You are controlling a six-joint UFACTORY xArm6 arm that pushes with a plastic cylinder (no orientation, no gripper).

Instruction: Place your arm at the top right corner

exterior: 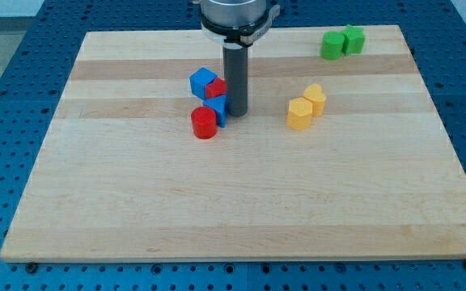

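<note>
My tip (236,111) rests on the wooden board (217,202) just right of a tight cluster of blocks left of centre. The cluster holds a blue cube (204,82) at the top, a red block (217,89) partly hidden behind the rod, a small blue block (218,109) touching the rod, and a red cylinder (204,124) at the bottom. The rod hangs from the arm's mount at the view's top centre. The board's top right corner (396,29) lies far to the right of the tip.
Two green blocks (331,45) (353,40) sit side by side near the top right corner. Two yellow blocks (300,114) (315,99) touch each other right of centre. A blue perforated table surrounds the board.
</note>
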